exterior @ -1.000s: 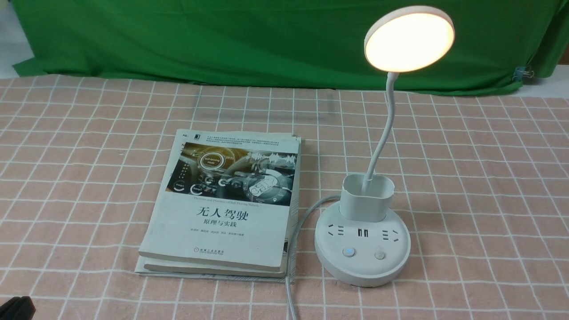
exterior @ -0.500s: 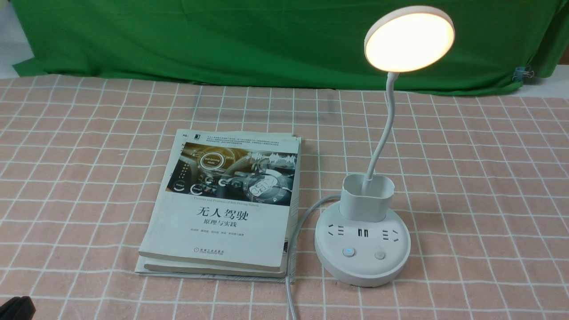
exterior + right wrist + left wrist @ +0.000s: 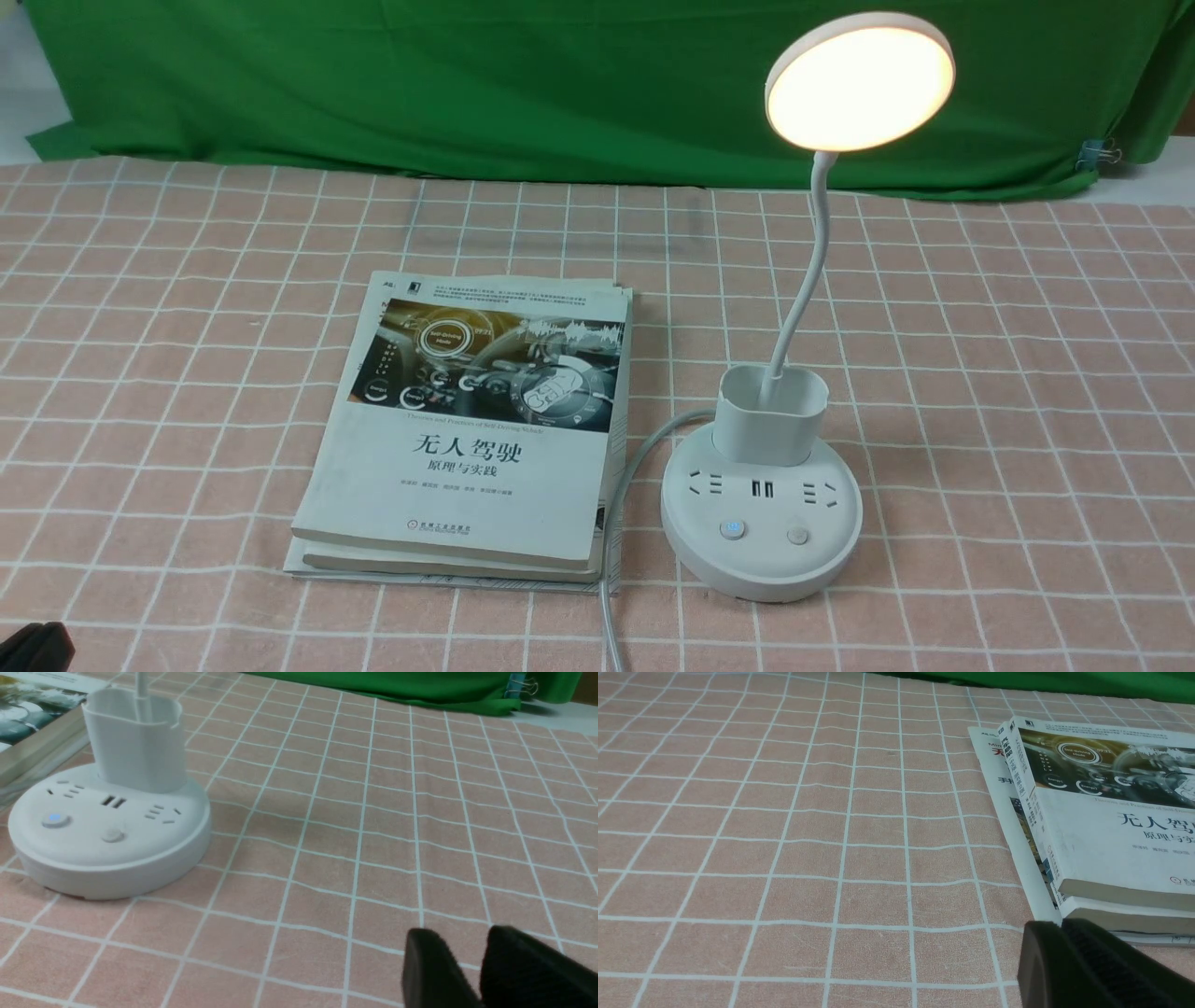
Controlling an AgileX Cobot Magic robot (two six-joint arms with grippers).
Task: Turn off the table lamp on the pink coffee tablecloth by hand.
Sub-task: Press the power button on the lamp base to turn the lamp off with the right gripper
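Observation:
The table lamp (image 3: 860, 82) stands right of centre on the pink coffee tablecloth (image 3: 1027, 373), and its disc head glows warm white. On its round base (image 3: 761, 551) sit a blue-lit button (image 3: 733, 530) and a plain button (image 3: 796, 536). The right wrist view shows the base (image 3: 110, 858), both buttons and the square cup (image 3: 133, 742) some way off from my right gripper (image 3: 467, 942), which is open and empty over bare cloth. My left gripper (image 3: 1062, 926) is shut, low beside the books; only its black tip (image 3: 33, 646) shows in the front view.
Two stacked books (image 3: 476, 429) lie just left of the lamp base. The lamp's grey cord (image 3: 611, 597) runs between them toward the near edge. A green backdrop cloth (image 3: 467, 84) hangs behind, with a binder clip (image 3: 1102, 151) at its right end.

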